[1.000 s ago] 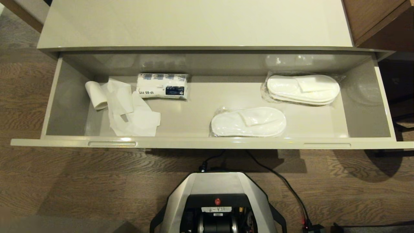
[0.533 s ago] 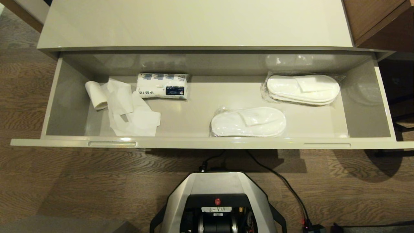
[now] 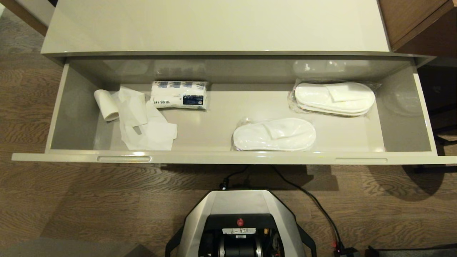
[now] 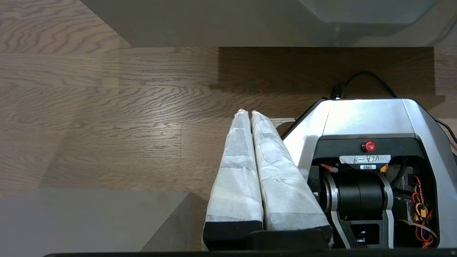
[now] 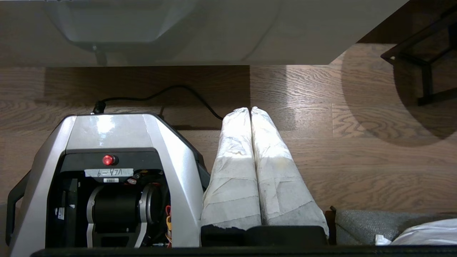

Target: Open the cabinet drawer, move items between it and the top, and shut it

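Observation:
The wide beige-grey cabinet drawer (image 3: 228, 157) stands pulled fully out below the glossy cream top (image 3: 214, 25), which is bare. Inside lie a white paper roll (image 3: 106, 104) with a loose crumpled tail (image 3: 146, 126) at the left, a wrapped white packet with blue print (image 3: 179, 94), and two plastic-wrapped slipper pairs, one near the front (image 3: 274, 134) and one at the back right (image 3: 335, 98). Neither arm shows in the head view. My left gripper (image 4: 248, 112) and right gripper (image 5: 250, 109) hang parked beside the base over the wood floor, both shut and empty.
My base (image 3: 241, 223) sits just in front of the drawer, with a black cable (image 3: 314, 203) trailing to the right. Brown wooden furniture (image 3: 417, 21) stands at the back right. A dark frame (image 5: 421, 67) stands on the floor at the right.

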### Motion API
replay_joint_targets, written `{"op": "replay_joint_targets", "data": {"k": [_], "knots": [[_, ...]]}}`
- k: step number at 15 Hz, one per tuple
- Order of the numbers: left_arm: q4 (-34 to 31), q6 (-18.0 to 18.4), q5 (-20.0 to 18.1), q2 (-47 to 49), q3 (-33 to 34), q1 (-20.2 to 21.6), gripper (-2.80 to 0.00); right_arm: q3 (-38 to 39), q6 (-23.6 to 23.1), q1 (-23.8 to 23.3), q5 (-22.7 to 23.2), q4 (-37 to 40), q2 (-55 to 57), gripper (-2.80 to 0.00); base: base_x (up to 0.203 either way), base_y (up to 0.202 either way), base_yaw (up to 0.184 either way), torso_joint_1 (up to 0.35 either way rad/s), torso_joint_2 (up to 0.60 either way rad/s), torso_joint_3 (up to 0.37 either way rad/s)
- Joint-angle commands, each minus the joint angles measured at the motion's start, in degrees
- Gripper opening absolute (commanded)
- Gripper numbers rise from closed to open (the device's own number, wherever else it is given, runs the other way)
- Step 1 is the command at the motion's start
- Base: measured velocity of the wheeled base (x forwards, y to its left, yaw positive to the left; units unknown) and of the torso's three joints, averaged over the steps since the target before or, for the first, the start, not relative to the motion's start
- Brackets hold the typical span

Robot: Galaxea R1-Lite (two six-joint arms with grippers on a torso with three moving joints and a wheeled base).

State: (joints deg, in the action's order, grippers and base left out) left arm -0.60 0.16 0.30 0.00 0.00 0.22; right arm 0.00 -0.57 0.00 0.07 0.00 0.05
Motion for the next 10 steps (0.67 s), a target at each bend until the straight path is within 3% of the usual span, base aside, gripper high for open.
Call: {"op": "replay_joint_targets", "data": {"k": [1, 10], "knots": [[-0.02, 0.02, 0.05, 0.09, 0.00, 0.04, -2.80, 0.09, -0.04, 0.05, 0.01, 0.00, 0.04, -2.80, 0.000, 0.000, 0.000, 0.000, 0.00, 0.000], [-0.02, 0.02, 0.05, 0.09, 0.00, 0.04, -2.80, 0.09, -0.04, 0.09, 0.01, 0.00, 0.04, -2.80, 0.000, 0.000, 0.000, 0.000, 0.00, 0.000]]}}
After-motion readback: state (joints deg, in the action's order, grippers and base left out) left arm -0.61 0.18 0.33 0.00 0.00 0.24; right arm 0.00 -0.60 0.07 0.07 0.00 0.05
